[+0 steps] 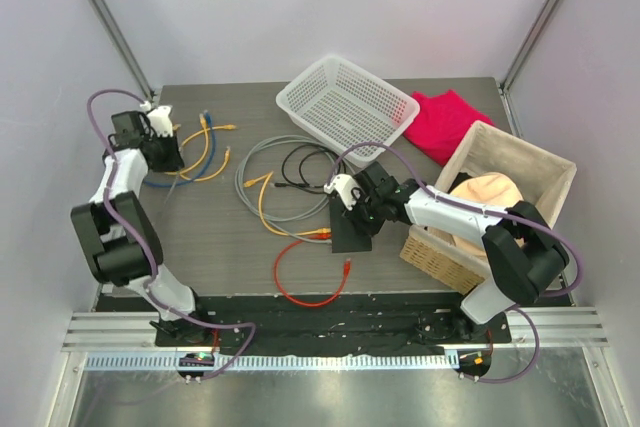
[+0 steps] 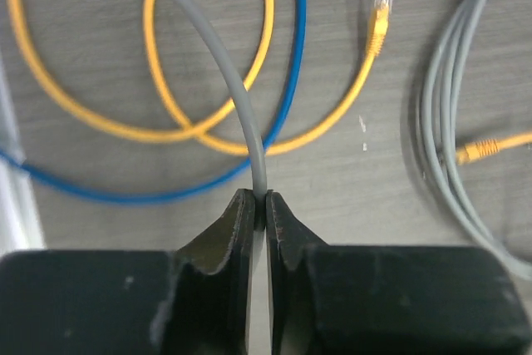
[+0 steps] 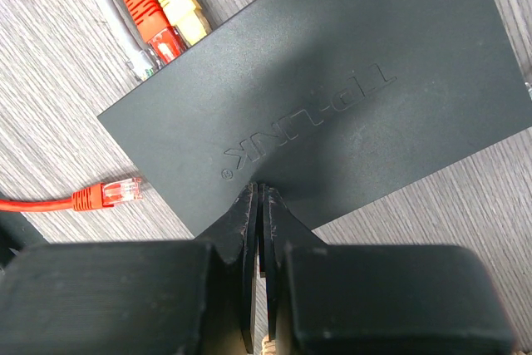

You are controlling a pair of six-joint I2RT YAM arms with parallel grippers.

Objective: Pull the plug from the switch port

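Observation:
The switch (image 1: 352, 235) is a flat black box lying mid-table; in the right wrist view (image 3: 332, 97) its top shows a raised logo. A red plug (image 3: 154, 27), a yellow plug (image 3: 179, 6) and a clear grey-cabled plug (image 3: 137, 56) sit side by side at its port edge. My right gripper (image 3: 260, 189) is shut, with its tips on the switch's top near the logo (image 1: 347, 202). My left gripper (image 2: 258, 199) is opening around a grey cable (image 2: 237, 81) at the far left of the table (image 1: 163, 152).
A loose red plug (image 3: 108, 194) lies beside the switch, and its red cable (image 1: 310, 292) loops toward the front. Yellow and blue cables (image 1: 200, 152) lie by the left gripper. A grey cable coil (image 1: 250, 187), white mesh basket (image 1: 345, 107), red cloth (image 1: 445, 122) and a box (image 1: 500, 197) are around.

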